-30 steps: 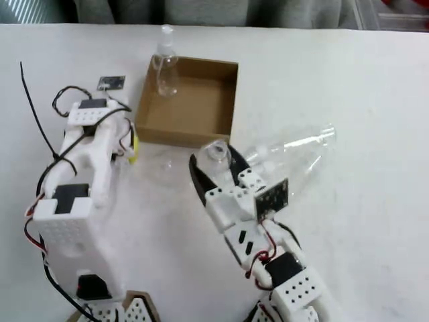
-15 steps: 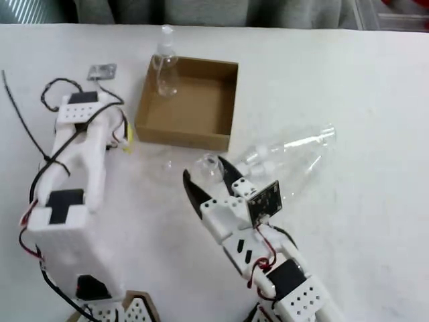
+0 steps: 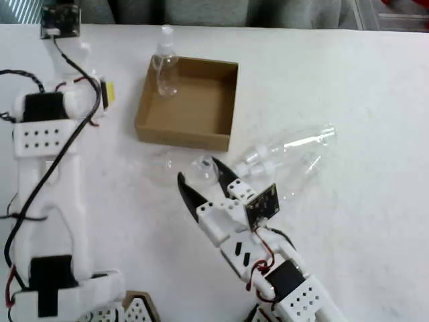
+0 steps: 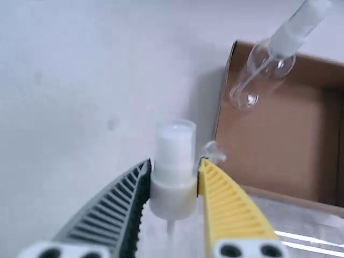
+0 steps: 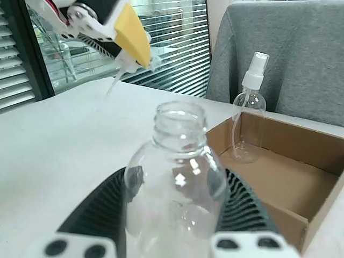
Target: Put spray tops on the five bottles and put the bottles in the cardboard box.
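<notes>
My right gripper is shut on a clear open-necked bottle, held upright just in front of the cardboard box. My left gripper is shut on a white spray top with its thin tube hanging down. It is raised over the table to the left of the box, and its yellow finger is visible from the right wrist. One bottle with a spray top stands in the box's far left corner. Several clear bottles lie in a pile to the right of my right gripper.
The left arm's white body runs along the table's left side with loose black cables. A grey cloth-covered chair stands beyond the table's far edge. A bare white tabletop stretches to the right of the box.
The left arm has lifted and swung toward the far left corner with the spray top. The right gripper has drawn the open bottle slightly back and left, away from the box.
</notes>
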Robot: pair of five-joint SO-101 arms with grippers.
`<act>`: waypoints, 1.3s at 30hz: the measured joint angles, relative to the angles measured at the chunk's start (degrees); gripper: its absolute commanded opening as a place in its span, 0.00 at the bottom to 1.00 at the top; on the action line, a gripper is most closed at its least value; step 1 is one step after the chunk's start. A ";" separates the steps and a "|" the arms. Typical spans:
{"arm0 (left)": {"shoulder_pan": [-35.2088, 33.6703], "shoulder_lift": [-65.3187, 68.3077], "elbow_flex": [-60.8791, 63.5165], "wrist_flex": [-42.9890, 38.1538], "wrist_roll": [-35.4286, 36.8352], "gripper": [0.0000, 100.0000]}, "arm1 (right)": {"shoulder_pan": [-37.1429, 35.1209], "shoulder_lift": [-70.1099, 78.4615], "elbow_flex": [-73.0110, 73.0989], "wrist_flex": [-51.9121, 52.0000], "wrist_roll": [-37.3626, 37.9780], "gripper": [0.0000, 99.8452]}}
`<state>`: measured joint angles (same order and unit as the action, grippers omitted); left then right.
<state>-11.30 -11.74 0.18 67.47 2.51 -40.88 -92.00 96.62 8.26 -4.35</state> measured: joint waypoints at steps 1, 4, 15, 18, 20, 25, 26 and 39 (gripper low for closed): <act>0.00 -1.58 0.00 -0.88 0.00 0.11 | 0.09 0.00 0.00 -0.18 0.00 0.04; 0.44 -5.98 0.00 -3.43 0.00 0.11 | 0.09 0.00 0.00 -0.26 0.00 0.04; 6.42 -18.37 0.00 -12.92 0.00 0.11 | -3.60 0.00 0.00 -2.81 0.00 0.04; 7.56 -19.87 0.00 -14.95 0.00 0.11 | -3.96 0.00 0.00 -4.22 0.00 0.04; 8.70 -20.57 0.00 -17.41 1.85 0.11 | -5.01 0.26 0.00 -4.48 0.00 0.04; 12.22 -21.71 0.00 -25.14 13.54 0.11 | -6.95 6.51 0.00 -10.64 0.00 0.04; 13.01 -21.80 0.00 -26.20 15.12 0.11 | -6.86 8.09 0.00 -12.48 0.00 0.04; 16.09 -21.89 -0.26 -26.64 15.56 0.11 | -6.68 39.74 -7.30 -32.26 0.00 0.04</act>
<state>4.79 -33.63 -0.09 40.84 18.07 -47.56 -52.26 89.32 -24.00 -4.35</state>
